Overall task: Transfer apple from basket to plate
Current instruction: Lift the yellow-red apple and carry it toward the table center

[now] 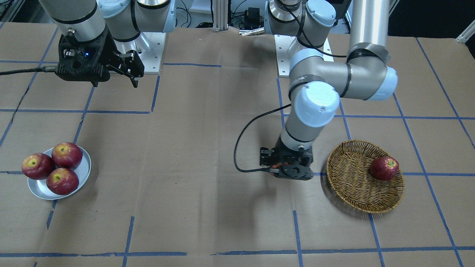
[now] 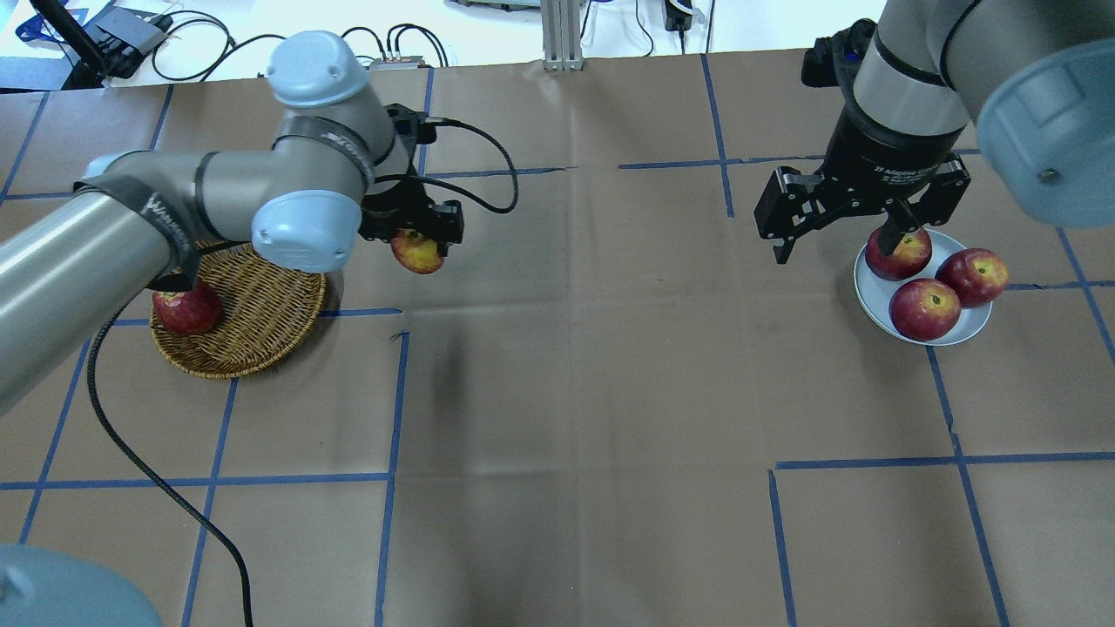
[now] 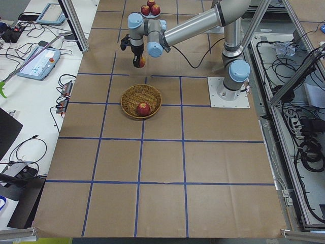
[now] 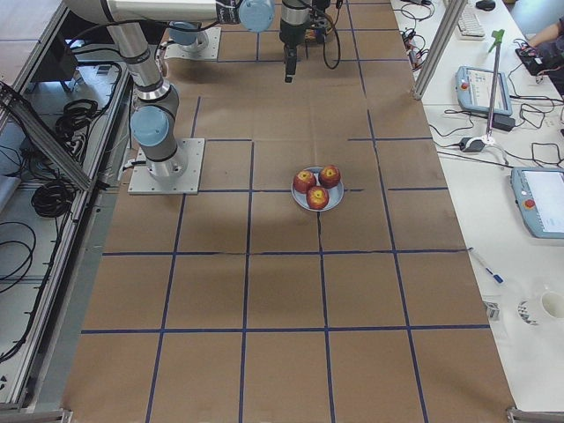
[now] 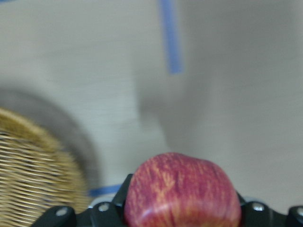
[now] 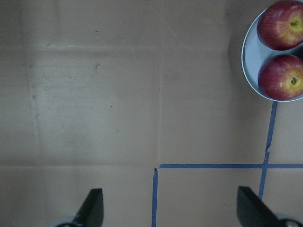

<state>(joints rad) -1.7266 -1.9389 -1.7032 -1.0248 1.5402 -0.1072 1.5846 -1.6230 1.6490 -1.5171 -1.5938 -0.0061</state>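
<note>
Left gripper (image 2: 416,233) is clamped on the streaked apple (image 2: 418,253), held clear of the table just beside the wicker basket (image 2: 261,335), where one darker apple (image 2: 185,311) lies. Right gripper (image 2: 834,246) hangs spread wide and empty by the metal plate (image 2: 967,329), which carries three red apples (image 2: 925,309).

Brown paper-covered table (image 2: 575,392): basket (image 2: 253,335), plate (image 2: 874,300).

light apple (image 2: 417,252): 1 | dark apples (image 2: 924,309): 4 | basket (image 2: 261,324): 1 | plate (image 2: 865,289): 1 | robot arms (image 2: 218,187): 2
</note>
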